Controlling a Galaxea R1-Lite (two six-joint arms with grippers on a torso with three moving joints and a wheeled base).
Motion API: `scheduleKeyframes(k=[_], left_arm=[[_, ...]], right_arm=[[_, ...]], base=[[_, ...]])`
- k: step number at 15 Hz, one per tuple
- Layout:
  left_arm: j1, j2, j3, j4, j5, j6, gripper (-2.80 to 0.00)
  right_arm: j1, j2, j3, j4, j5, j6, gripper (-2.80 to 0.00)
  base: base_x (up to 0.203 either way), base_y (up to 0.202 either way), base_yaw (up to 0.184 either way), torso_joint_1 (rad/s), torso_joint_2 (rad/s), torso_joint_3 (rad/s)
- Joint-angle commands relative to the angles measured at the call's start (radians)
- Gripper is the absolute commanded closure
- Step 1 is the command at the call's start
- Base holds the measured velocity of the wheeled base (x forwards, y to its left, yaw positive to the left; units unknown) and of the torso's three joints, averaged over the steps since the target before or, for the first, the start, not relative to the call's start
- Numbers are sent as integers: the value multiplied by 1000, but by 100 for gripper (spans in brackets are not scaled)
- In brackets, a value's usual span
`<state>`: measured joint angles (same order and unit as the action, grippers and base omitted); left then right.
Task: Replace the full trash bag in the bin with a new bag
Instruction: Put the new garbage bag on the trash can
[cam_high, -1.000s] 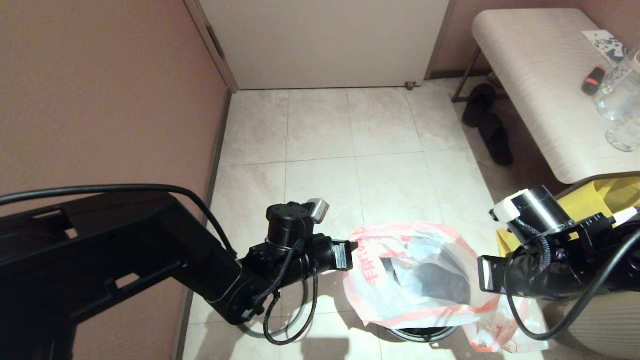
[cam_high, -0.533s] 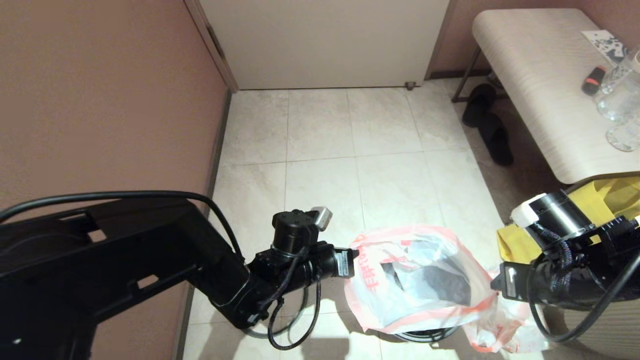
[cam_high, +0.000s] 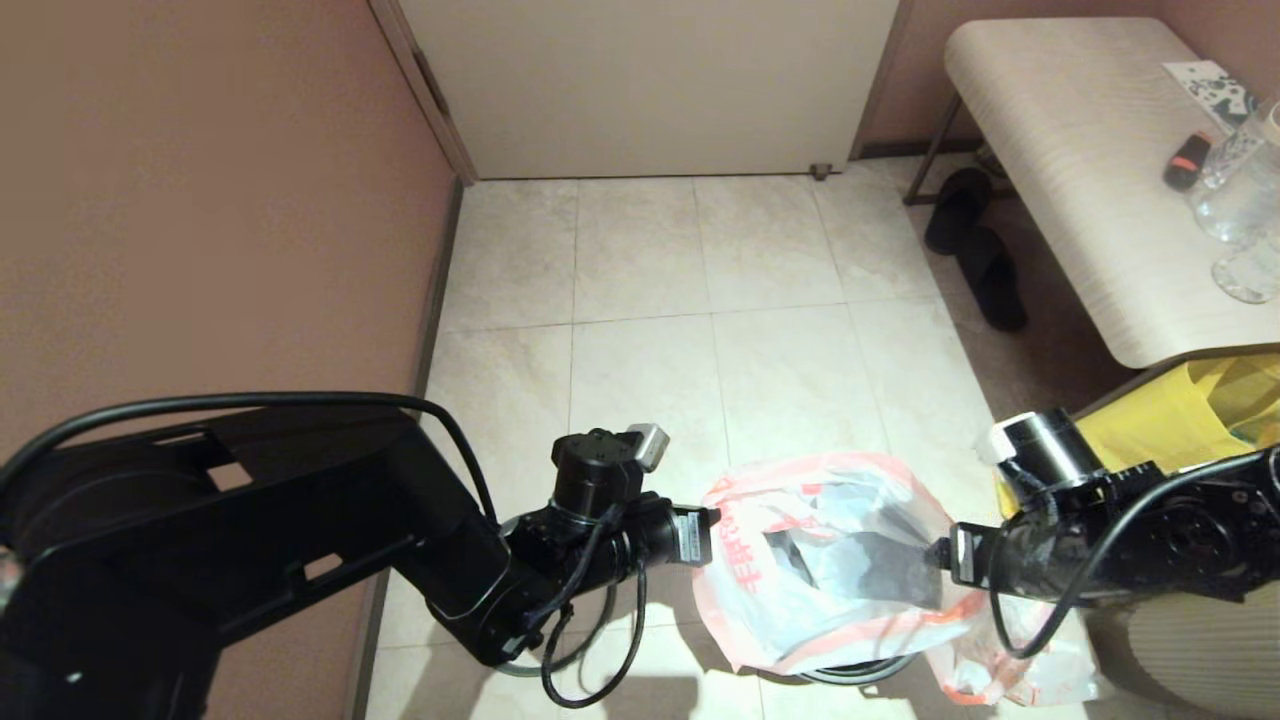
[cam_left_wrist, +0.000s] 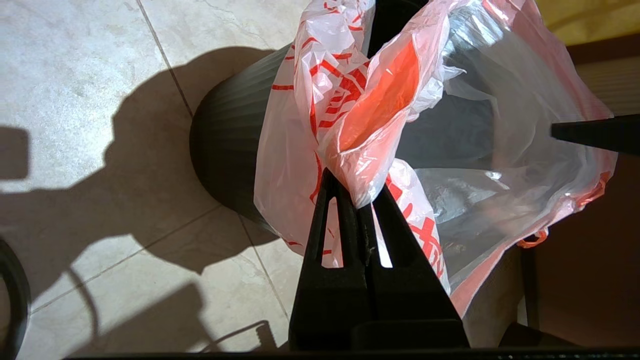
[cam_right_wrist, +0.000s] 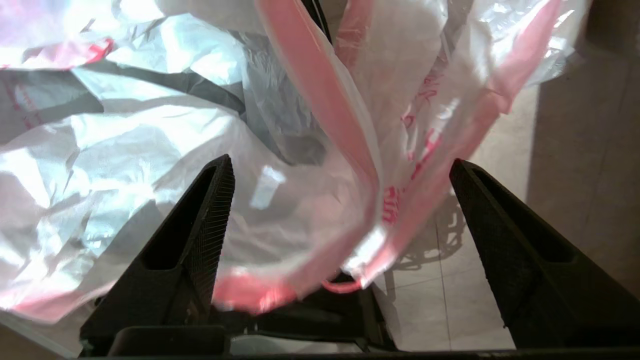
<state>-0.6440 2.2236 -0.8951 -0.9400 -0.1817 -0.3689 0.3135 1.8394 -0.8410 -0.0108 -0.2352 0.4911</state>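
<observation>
Lower centre of the head view: the new bag (cam_high: 830, 560) drapes over the bin (cam_left_wrist: 225, 150). The left gripper (cam_left_wrist: 356, 192) pinches its pink hem; the right gripper (cam_right_wrist: 340, 170) stands wide around its opposite edge.

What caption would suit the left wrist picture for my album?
Left claw shut on the new bag's pink hem, holding it over the bin.

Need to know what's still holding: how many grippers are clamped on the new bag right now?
1. The left gripper is shut on the new bag at its left hem over the bin. The right gripper stands open around the right hem, not pinching it.
</observation>
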Motion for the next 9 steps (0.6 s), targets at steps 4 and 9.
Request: scheduleKeyframes(k=[4,9], left_arm=[[7,4,-2,-5,-1,-2,0],[31,32,-17,-4,-1,-2,0]], right_arm=[[-40,109,-17,-80,-4,1,0],[-45,89,11,-67,-4,3,0]], base=[[0,0,0,0,0,0],[0,0,0,0,0,0]])
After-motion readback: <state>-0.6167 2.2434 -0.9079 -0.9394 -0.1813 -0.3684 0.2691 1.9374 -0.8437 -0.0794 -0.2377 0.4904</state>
